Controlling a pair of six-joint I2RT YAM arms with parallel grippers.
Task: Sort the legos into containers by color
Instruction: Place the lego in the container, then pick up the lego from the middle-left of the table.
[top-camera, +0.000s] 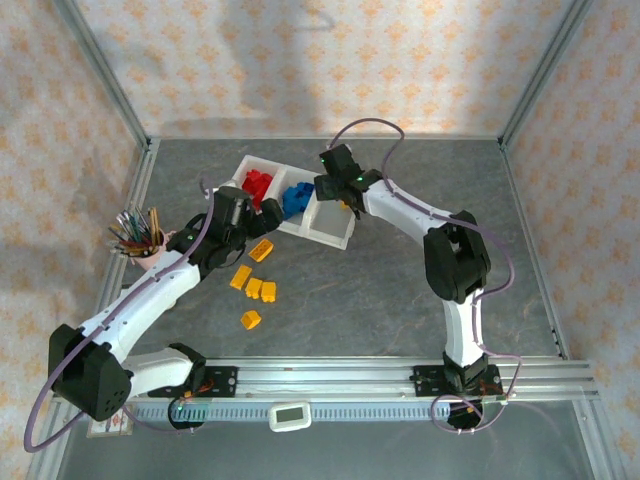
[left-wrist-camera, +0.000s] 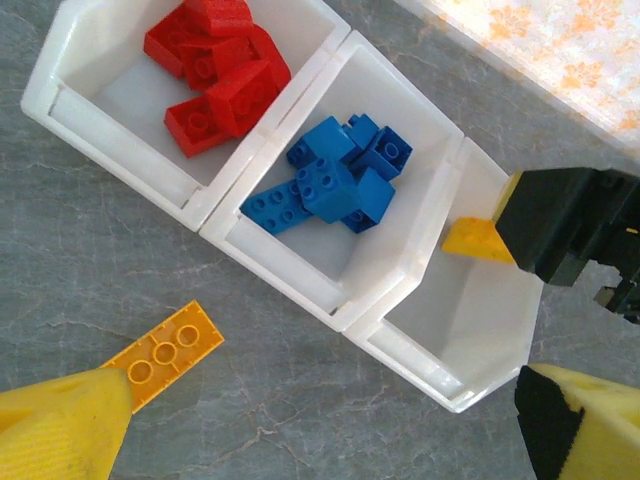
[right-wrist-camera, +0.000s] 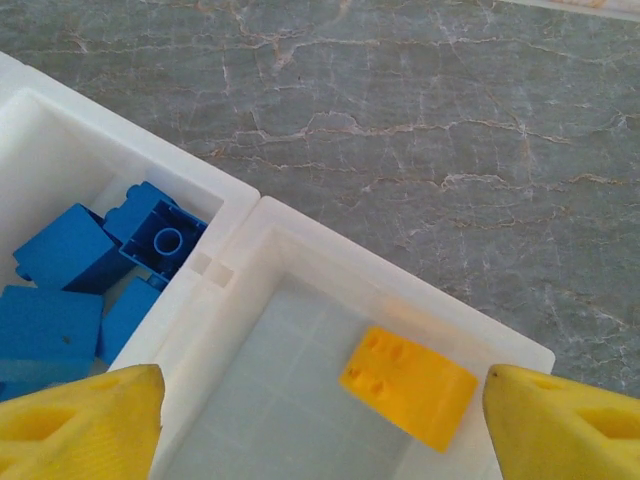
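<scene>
We see the grey tabletop (top-camera: 400, 290) carrying the containers (left-wrist-camera: 215, 212), three joined white compartments set on a slant at its far middle. One end compartment holds the red legos (left-wrist-camera: 215, 75) and the middle one the blue legos (left-wrist-camera: 335, 180). The other end compartment is bare but for one piece.

The right end effector (right-wrist-camera: 320, 400) hangs over that last compartment, fingers spread wide and gripping nothing. A yellow brick (right-wrist-camera: 408, 385) sits below and between them, inside the walls and free of both fingers. We cannot tell whether it rests on the compartment floor or is in mid-air.

The left end effector (left-wrist-camera: 325, 390) hovers over the tabletop just in front of the containers. It is likewise spread and empty, with a flat orange plate (left-wrist-camera: 165, 352) just beside one fingertip. Nearer the arms lie the loose yellow legos (top-camera: 255, 288), a handful close together.

We judge the step in hand to be the drop of a yellow piece, with red and blue seemingly sorted. The next move calls for the right arm to lift clear of the walls. The left should centre over the plate; it lies thin and flat, so the fingers must come down low on its long edges.
</scene>
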